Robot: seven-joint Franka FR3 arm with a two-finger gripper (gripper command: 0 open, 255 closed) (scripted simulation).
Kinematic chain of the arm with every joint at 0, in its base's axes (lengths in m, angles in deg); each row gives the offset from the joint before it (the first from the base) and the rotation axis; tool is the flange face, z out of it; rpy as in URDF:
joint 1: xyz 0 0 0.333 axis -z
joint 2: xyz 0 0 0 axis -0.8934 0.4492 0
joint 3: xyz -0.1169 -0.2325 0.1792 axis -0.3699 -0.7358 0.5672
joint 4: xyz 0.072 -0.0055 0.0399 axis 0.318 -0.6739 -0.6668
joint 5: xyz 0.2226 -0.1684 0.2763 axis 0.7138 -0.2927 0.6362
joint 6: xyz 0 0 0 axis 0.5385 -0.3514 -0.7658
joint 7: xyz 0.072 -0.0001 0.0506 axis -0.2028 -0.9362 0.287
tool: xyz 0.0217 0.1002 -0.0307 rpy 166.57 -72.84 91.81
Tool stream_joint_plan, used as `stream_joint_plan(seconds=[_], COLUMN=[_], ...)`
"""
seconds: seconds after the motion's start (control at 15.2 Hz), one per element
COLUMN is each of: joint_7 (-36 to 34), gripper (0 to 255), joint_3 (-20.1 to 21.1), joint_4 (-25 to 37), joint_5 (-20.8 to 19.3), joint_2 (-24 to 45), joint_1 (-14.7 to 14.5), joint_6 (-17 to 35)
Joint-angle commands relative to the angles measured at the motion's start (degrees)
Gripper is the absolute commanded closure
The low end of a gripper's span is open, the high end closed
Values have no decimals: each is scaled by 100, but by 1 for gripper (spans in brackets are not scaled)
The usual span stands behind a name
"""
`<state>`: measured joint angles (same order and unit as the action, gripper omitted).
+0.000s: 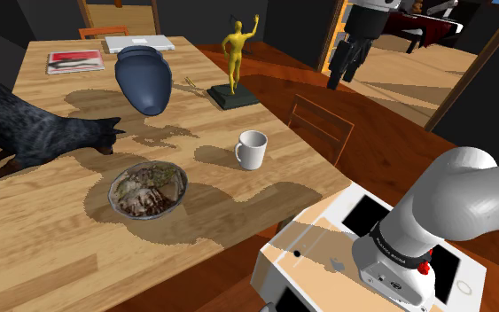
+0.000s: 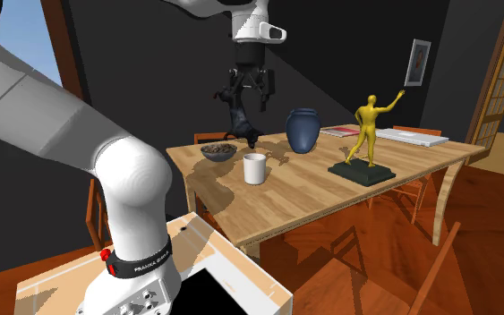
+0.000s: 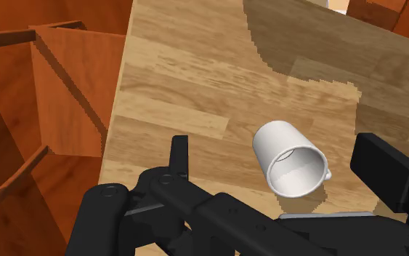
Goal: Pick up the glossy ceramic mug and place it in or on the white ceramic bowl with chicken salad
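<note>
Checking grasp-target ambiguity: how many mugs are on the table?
1. The white glossy mug stands upright on the wooden table, near the edge facing the stand, apart from the round bowl of salad. The big blue vase could hide another.

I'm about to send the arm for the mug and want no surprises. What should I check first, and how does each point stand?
1. Gripper open: ok.
2. Mug upright, standing free on the table: ok.
3. Gripper down at mug height: not ok, it hangs high above.
4. Table between mug and bowl free of things: ok.
5. Black cat apart from the bowl: ok, but close.
</note>
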<state>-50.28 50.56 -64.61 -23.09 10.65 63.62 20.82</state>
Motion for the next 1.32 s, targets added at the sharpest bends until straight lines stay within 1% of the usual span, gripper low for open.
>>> stream_joint_plan(seconds=[0.0, 0.33, 0.66, 0.92, 1.25], joint_7=[0, -318, -616, -848, -1147], gripper=[0, 0, 0, 0, 0], joint_3=[0, 231, 454, 625, 816], joint_4=[0, -395, -584, -582, -385], joint_5=[0, 177, 328, 417, 460], joint_2=[0, 566, 1338, 2081, 3124], joint_1=[0, -88, -179, -243, -309], joint_6=[0, 962, 1929, 2677, 3533])
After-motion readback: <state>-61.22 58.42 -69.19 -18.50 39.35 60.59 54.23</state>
